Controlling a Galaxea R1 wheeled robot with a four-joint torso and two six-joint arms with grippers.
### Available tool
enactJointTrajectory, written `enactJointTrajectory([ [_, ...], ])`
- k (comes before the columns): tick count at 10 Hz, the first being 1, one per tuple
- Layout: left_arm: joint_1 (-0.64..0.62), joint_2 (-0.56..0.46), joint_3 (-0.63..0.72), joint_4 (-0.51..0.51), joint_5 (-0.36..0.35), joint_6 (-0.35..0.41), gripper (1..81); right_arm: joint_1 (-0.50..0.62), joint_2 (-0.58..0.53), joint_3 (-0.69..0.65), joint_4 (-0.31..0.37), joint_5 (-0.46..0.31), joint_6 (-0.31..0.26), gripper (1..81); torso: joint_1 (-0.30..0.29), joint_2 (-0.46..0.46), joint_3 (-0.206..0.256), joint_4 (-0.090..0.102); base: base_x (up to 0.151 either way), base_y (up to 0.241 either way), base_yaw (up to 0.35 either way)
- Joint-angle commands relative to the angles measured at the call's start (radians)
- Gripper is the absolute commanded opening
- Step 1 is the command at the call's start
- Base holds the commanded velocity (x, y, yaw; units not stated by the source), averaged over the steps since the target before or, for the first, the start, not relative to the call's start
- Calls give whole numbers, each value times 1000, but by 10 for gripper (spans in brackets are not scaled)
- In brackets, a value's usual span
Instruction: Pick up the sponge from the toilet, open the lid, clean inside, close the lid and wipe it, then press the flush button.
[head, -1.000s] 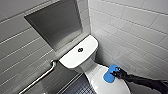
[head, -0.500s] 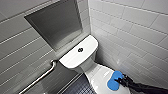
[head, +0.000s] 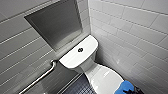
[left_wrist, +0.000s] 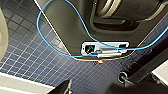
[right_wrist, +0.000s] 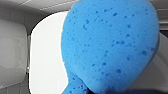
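Here, my right jaws are closed on the one blue sponge (right_wrist: 110, 47), holding it at the front end of the single white lid (head: 105, 78), which lies shut on the one toilet (head: 75, 58); whether sponge and lid touch I cannot tell. One round flush button (head: 80, 50) sits in the tank top and one steel grab bar (head: 37, 80) runs along the wall, and my left jaws stand fully open.

No writing, brand or number is legible (not even on the toilet (head: 82, 56)).
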Motion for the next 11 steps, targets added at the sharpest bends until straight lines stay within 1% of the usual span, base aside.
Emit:
enactJointTrajectory([
  [1, 31, -12, -4, 5, 96, 5, 811, -49, -97, 107, 16, 91, 4, 10, 0, 0, 0, 0, 0, 0, 0],
  [3, 31, -11, -4, 3, 96, 5, 811, -151, -125, 130, 13, 167, 1, 10, 0, 0, 0, 0, 0, 0, 0],
  [5, 31, -6, -4, 5, 96, 5, 811, -224, -152, 141, 7, 200, -2, 10, 0, 0, 0, 0, 0, 0, 0],
  [6, 31, -6, -4, 5, 96, 6, 811, -274, -160, 152, 7, 234, -3, 10, 0, 0, 0, 0, 0, 0, 0],
  [7, 31, -4, -4, 5, 95, 7, 811, -291, -160, 159, -14, 245, -3, 10, 0, 0, 0, 0, 0, 0, 0],
  [8, 31, 2, -4, 20, 96, 5, 811, -275, -161, 174, -47, 241, -2, 10, 0, 0, 0, 0, 0, 0, 0],
  [9, 31, 6, -4, 29, 96, 5, 811, -237, -174, 211, -71, 231, -3, 10, 0, 0, 0, 0, 0, 0, 0],
  [10, 31, 3, -4, 28, 95, 5, 811, -182, -201, 280, -100, 196, -3, 10, 0, 0, 0, 0, 0, 0, 0],
  [11, 31, 2, -4, 28, 95, 5, 811, -111, -220, 343, -122, 106, -3, 10, 0, 0, 0, 0, 0, 0, 0],
])
